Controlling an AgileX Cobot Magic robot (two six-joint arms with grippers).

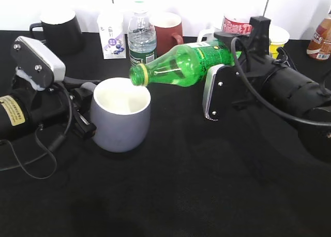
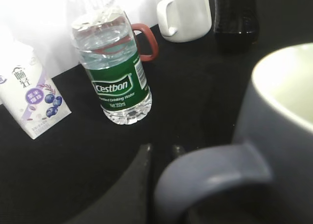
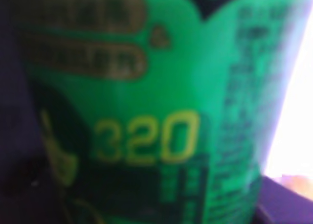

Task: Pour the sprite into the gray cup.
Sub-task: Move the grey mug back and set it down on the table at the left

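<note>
The sprite point(image 1: 181, 65), a bright-green bottle, lies almost level in the air, its open mouth over the far rim of the gray cup point(image 1: 120, 124). My right gripper point(image 1: 222, 66) is shut on the bottle's labelled body; its label point(image 3: 156, 111) fills the right wrist view and hides the jaws. The gray cup is held upright above the black table, white inside. My left gripper point(image 1: 83, 110) is at the cup's left side, fingers shut on its loop handle point(image 2: 210, 172). In the left wrist view the finger tips point(image 2: 162, 149) lie just behind the handle.
Along the back stand a black mug point(image 1: 62, 32), a milk carton point(image 1: 110, 32), a clear water bottle point(image 1: 141, 38), a brick-red mug point(image 1: 166, 32), a white mug point(image 2: 183, 13) and a brown bottle point(image 1: 321, 38). The table is covered in black cloth point(image 1: 170, 190).
</note>
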